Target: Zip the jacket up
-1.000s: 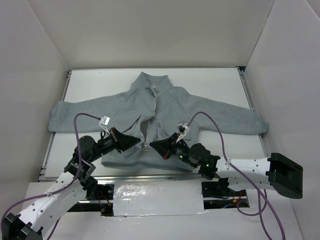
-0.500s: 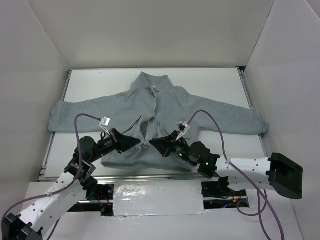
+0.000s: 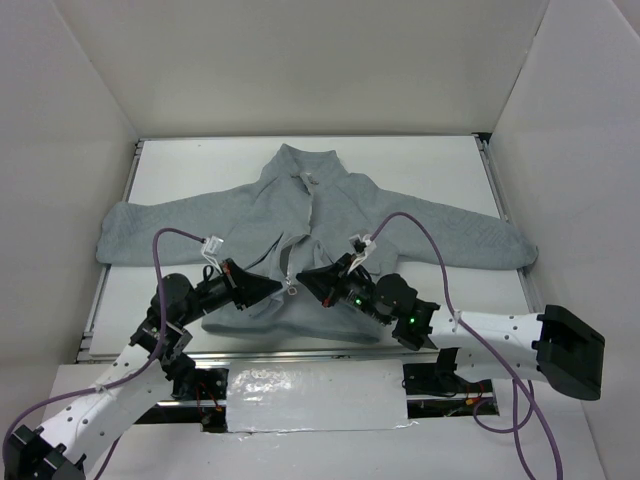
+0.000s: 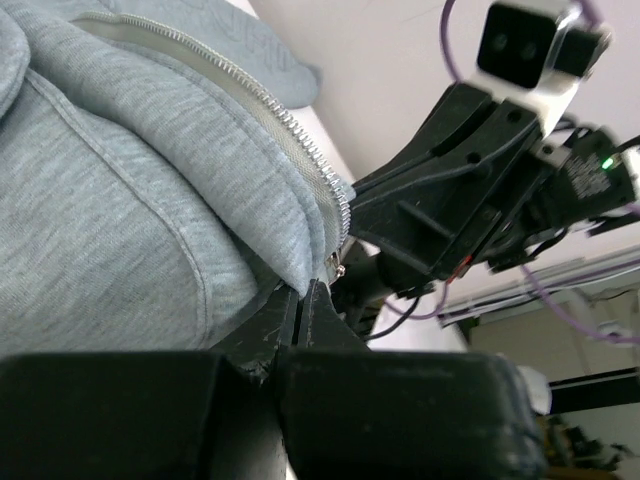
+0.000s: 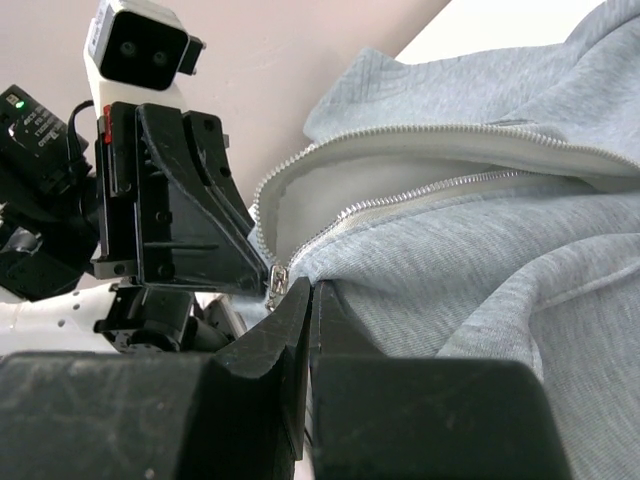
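The light-grey fleece jacket (image 3: 330, 215) lies flat on the white table, collar far, hem near, its pale zipper (image 3: 300, 235) open along most of the front. The metal zipper pull (image 3: 290, 289) sits low, near the hem, between my grippers. My left gripper (image 3: 279, 288) is shut on the jacket's left front edge (image 4: 300, 262), just beside the pull (image 4: 340, 268). My right gripper (image 3: 303, 278) is shut on the right front edge (image 5: 345, 275), beside the slider (image 5: 277, 280). The two gripper tips nearly touch, and the hem there is bunched and raised.
The table's near edge has a metal rail (image 3: 300, 352) and a patch of silver tape (image 3: 315, 398). White walls enclose the table on the left, right and far sides. Purple cables (image 3: 420, 240) arc over both arms. The sleeves (image 3: 140, 235) spread out to both sides.
The right gripper has moved slightly away from the near edge, drawing the bottom of the zipper with it. Both grippers stay shut.
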Motion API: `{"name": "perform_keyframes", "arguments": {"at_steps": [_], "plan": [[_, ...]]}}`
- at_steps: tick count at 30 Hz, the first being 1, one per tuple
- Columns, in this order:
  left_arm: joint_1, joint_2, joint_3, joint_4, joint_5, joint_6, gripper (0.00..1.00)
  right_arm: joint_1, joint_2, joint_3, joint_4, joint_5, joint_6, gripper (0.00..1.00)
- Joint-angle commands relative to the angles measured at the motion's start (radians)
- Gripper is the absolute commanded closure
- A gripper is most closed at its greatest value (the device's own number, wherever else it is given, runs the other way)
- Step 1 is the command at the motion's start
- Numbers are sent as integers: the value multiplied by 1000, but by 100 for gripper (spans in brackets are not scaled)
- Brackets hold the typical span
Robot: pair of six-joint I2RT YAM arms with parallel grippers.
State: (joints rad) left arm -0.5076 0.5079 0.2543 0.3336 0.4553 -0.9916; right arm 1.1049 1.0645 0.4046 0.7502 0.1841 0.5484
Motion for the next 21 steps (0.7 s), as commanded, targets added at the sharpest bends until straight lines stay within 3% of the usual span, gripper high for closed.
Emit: {"name": "perform_keyframes", "arguments": {"at_steps": [1, 6, 11, 15, 21], "plan": [[-6, -20, 30, -34, 83, 83, 100, -16, -26, 79, -6, -29, -18, 100], [-6, -39, -3, -84, 86, 105, 100, -17, 23, 77, -68, -125, 21, 100], [-6, -22, -84, -35, 103, 108, 100, -16, 87, 51, -87, -239, 82, 100], [-5, 20, -138, 42, 144, 103, 100, -16, 111, 43, -143, -245, 117, 100], [-6, 57, -193, 10, 99, 91, 100, -14, 130, -32, -173, -190, 243, 100]]}}
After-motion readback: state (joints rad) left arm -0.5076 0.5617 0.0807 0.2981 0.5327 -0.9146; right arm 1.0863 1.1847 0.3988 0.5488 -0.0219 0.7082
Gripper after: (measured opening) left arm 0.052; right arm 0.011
